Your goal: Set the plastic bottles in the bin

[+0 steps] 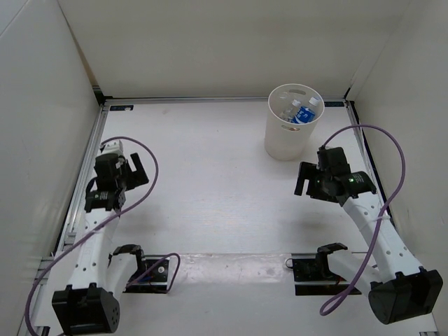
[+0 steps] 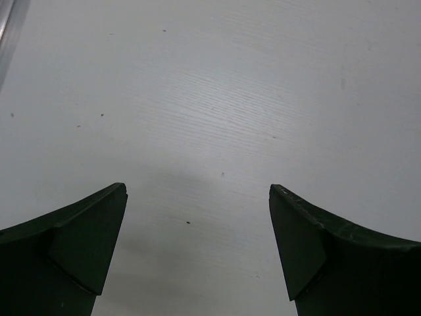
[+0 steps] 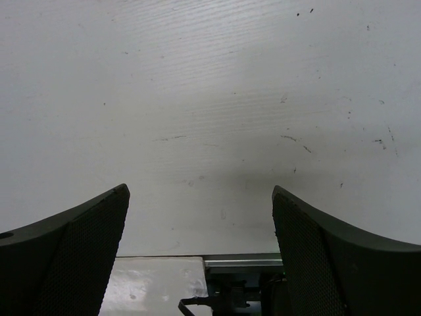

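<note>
The bin is a tall round white bucket at the far right of the table. Inside it lie clear plastic bottles with white caps; a blue-labelled one shows at the right and another clear one beside it. The orange bottle is not visible. My left gripper is open and empty over bare table at the left; the left wrist view shows only white surface between the jaws. My right gripper is open and empty, just below and right of the bin, as the right wrist view shows.
White walls enclose the table on three sides, with a metal rail along the left edge. Both arm bases with cables sit at the near edge. The right wrist view shows a base mount at its bottom.
</note>
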Motion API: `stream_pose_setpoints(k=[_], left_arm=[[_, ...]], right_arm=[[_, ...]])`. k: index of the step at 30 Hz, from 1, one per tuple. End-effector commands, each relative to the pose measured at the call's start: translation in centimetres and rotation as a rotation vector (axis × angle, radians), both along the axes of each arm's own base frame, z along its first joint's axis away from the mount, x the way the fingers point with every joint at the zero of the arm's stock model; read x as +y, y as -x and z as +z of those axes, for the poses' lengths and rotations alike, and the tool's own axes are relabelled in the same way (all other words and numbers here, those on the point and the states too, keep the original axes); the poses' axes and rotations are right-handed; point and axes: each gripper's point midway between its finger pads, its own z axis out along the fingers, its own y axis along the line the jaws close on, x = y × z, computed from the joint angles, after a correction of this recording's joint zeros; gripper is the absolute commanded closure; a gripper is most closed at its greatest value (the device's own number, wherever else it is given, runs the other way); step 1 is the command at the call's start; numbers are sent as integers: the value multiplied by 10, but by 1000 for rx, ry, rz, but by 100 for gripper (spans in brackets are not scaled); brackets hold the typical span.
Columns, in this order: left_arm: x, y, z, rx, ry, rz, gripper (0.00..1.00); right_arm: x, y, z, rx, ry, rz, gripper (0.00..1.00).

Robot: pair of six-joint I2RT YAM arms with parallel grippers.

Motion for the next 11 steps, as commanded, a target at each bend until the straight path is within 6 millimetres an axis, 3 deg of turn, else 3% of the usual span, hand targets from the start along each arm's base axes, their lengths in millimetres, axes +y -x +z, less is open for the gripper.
stream_pose_setpoints(k=[1,3,4,10,11], left_arm=[[25,5,18,-146,-50,161,0],[22,2,11,-206,28,215,0],[21,5,17,-252,44,219,0],[16,9,-6,-180,31,178,0],[17,8,-3,-176,27,182,0]], right_arm=[[6,-3,14,-36,-31,27,10],[5,-3,15,-43,-29,25,10],[3,-2,15,-41,-25,22,10],[-1,0,17,-56,-15,7,10],[-3,0,17,-56,-8,0,10]])
